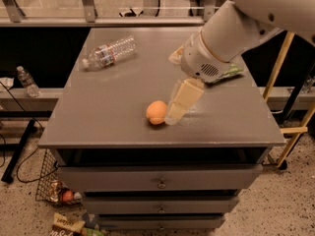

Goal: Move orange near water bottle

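The orange (156, 112) sits near the front edge of the cabinet top (108, 127), well apart from the water bottle (108, 52) lying at its eleven o'clock. The gripper (173, 118) hangs just beside the fruit at three o'clock; it is open. By my reckoning the whole carry remains.

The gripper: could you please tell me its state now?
Gripper: open; low over the grey table, beside the small round orange fruit.
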